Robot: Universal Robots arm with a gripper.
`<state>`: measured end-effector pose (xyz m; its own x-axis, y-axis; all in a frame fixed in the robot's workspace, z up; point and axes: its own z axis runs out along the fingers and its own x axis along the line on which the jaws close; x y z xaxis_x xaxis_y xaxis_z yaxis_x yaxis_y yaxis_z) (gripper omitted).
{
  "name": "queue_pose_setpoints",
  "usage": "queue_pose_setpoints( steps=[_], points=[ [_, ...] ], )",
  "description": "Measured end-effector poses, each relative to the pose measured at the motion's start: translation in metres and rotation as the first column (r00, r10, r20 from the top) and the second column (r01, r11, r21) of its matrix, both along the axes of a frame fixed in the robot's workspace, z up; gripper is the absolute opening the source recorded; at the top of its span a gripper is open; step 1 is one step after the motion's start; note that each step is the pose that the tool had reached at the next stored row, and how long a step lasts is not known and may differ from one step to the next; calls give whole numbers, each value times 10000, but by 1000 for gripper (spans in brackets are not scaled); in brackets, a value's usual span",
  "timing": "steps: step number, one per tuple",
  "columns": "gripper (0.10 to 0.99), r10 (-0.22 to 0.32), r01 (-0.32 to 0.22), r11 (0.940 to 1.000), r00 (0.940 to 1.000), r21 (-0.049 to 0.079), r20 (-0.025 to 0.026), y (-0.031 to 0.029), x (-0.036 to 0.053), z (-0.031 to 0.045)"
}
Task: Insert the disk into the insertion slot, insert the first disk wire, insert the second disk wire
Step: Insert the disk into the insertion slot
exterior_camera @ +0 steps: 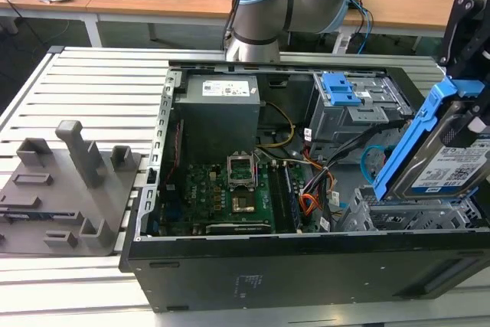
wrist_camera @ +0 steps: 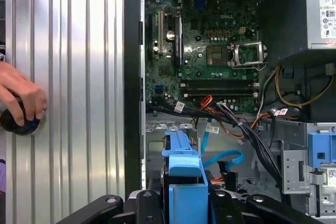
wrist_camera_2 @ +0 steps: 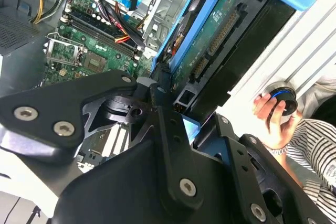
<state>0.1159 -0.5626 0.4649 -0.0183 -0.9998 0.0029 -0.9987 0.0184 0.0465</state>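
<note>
In the exterior view my gripper [exterior_camera: 465, 86] is shut on the disk [exterior_camera: 452, 162], a silver drive with a white-and-blue label in a bright blue carrier. The disk hangs tilted at the exterior view's right. Its lower end is just above the insertion slot [exterior_camera: 406, 216], a grey perforated cage in the case's near right corner. Both wrist views show the gripper [wrist_camera: 184, 205] [wrist_camera_2: 191, 124] clamped on the blue carrier [wrist_camera: 182, 174], and the second wrist view also shows the disk's green circuit board [wrist_camera_2: 210, 40]. The second disk wire [exterior_camera: 368, 160] [wrist_camera: 223, 158], thin and light blue, loops beside the slot.
The open case holds a motherboard [exterior_camera: 230, 189], a power supply [exterior_camera: 218, 105], an orange and black wire bundle [exterior_camera: 314, 197] and a taller cage with a blue latch [exterior_camera: 341, 89]. A grey fixture plate [exterior_camera: 61, 181] lies at the exterior view's left. A person's hand [wrist_camera: 21, 98] rests on a round knob beside the case.
</note>
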Motion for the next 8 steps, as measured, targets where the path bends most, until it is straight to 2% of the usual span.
queue_pose_setpoints(
  steps=[8],
  points=[
    [365, 2, -2, 10000, 10000, -2, 0, 16, 2, -37]
  ],
)
